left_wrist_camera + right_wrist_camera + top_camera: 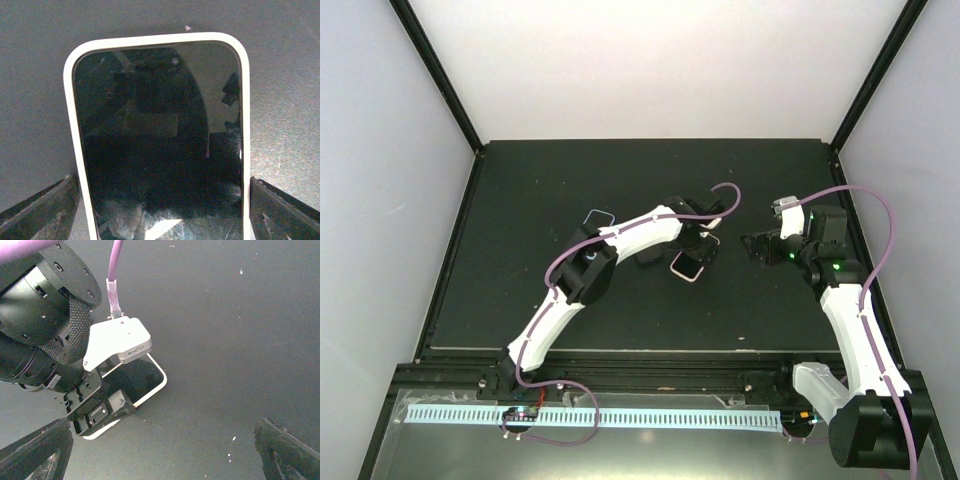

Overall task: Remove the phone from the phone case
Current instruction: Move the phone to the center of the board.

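1. Reference item: a white-rimmed phone (pixel 160 125) with black glass lies face up and flat near the middle of the dark matte bench (pixel 540 300).
2. The left gripper (pixel 159 177) has its fingers spread to straddle the white-rimmed phone across its width. One finger sits against the rim and a sliver of bench shows at the other. I judge it is bracketing the phone, not clamping it.
3. The right gripper (pixel 162 421) has its fingers wide apart with nothing between them. It hovers to the right of the white-rimmed phone with its camera turned toward it, which reads as a standby position.
4. Task item: the black-screened phone (pixel 598 221) lies apart from the white-rimmed phone, to its left and slightly farther back. A thin, pale blue, soft phone case (pixel 603 213) shows as an empty pale outline beside the phone, so I judge the phone is not seated in it. The view is too small to make out the camera cut-out.
5. Finding: neither gripper is at the task item, and the phone is not in the soft case.
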{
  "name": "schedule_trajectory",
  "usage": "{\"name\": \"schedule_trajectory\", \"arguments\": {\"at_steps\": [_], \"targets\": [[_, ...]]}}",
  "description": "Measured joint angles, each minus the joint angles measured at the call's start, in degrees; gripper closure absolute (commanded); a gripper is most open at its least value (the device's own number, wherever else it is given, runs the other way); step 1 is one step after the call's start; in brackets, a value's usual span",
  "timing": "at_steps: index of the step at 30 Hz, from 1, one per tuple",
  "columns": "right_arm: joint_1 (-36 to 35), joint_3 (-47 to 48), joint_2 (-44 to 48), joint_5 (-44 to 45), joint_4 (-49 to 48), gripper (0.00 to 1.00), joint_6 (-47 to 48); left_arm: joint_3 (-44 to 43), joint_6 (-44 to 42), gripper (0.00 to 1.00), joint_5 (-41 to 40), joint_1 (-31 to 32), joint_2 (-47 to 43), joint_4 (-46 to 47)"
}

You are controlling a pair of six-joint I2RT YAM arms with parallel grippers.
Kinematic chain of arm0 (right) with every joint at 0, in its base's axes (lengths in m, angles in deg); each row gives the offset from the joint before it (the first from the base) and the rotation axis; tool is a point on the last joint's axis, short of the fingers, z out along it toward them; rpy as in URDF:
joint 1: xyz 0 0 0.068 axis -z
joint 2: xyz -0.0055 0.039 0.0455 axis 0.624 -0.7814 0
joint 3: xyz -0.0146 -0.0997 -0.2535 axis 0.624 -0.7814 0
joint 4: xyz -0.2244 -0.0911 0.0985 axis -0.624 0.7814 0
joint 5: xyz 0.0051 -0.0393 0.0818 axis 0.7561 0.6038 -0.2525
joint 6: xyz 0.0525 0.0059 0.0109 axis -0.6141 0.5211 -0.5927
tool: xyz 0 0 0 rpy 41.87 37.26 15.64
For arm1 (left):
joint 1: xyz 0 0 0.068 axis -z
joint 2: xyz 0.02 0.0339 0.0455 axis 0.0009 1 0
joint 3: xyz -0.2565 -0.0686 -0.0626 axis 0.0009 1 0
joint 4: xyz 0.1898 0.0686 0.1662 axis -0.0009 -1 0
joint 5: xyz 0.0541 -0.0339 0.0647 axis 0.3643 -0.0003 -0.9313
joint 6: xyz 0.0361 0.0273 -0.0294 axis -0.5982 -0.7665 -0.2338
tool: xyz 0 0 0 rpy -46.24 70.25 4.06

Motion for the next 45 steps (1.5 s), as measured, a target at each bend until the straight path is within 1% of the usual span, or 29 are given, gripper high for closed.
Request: {"name": "schedule_trajectory", "arguments": {"at_steps": [4, 6, 7, 11, 13, 16, 18, 21, 25, 26, 28, 30, 32, 37, 39, 42, 45], "targets": [[0.0, 0.0, 0.0, 0.0, 0.0, 0.0, 0.0, 0.0, 0.9, 0.11, -1.2, 0.1, 0.0, -1.0], [0.0, 0.0, 0.0, 0.0, 0.0, 0.0, 0.1, 0.0, 0.9, 0.23, -1.5, 0.4, 0.0, -1.4], [0.0, 0.0, 0.0, 0.0, 0.0, 0.0, 0.1, 0.0, 0.9, 0.27, -1.5, 0.5, 0.0, -1.6], [0.0, 0.0, 0.0, 0.0, 0.0, 0.0, 0.2, 0.0, 0.7, 0.3, -1.8, 1.1, 0.0, -2.4], [0.0, 0.0, 0.1, 0.0, 0.0, 0.0, 0.2, 2.5, 0.8, 0.3, -2.0, 1.3, -1.4, -1.4], [0.0, 0.0, 0.3, 0.0, 0.0, 0.0, 0.3, 12.6, 1.6, 0.3, -1.9, 1.8, -7.4, 0.9], [0.0, 0.0, 0.3, 0.0, 0.0, 0.0, 0.4, 23.0, 2.5, 0.3, -1.7, 2.3, -13.9, 2.4], [0.0, 0.0, 0.3, 0.0, 0.0, 0.0, 0.4, 34.9, 4.3, 0.3, -1.6, 3.4, -22.6, 3.0], [0.0, 0.2, 0.3, 0.0, 0.0, 0.0, 0.4, 50.6, 9.7, 0.31, -1.5, 4.3, -34.8, 3.2], [0.0, 0.3, 0.3, -0.1, 0.0, 0.0, 0.4, 53.9, 11.5, 0.33, -1.5, 4.3, -37.2, 3.3], [0.0, 0.3, 0.3, -0.1, 0.0, 0.0, 0.4, 58.4, 14.6, 0.35, -1.6, 3.6, -40.6, 4.1], [0.0, 0.3, 0.3, -0.1, 0.0, 0.0, 0.4, 61.7, 17.0, 0.33, -1.0, 1.7, -42.5, 6.0], [0.0, 0.3, 0.3, -0.1, 0.0, 0.0, 0.4, 63.7, 18.7, 0.3, -0.1, -0.6, -43.6, 8.0], [0.0, 0.3, 0.5, 0.0, 0.0, 0.0, 0.4, 64.8, 21.2, 0.26, -0.1, -6.4, -44.6, 10.6], [0.1, 0.3, 0.8, 0.0, 0.0, 0.0, 0.4, 64.8, 21.8, 0.22, 0.0, -9.0, -44.5, 11.8], [0.1, 0.3, 1.1, 0.0, 0.0, 0.0, 0.4, 64.8, 22.6, 0.15, 0.7, -11.6, -43.8, 14.1], [0.1, 0.3, 1.1, 0.0, 0.0, 0.0, 0.4, 64.2, 23.7, 0.02, 2.0, -13.0, -43.1, 15.6]]}}
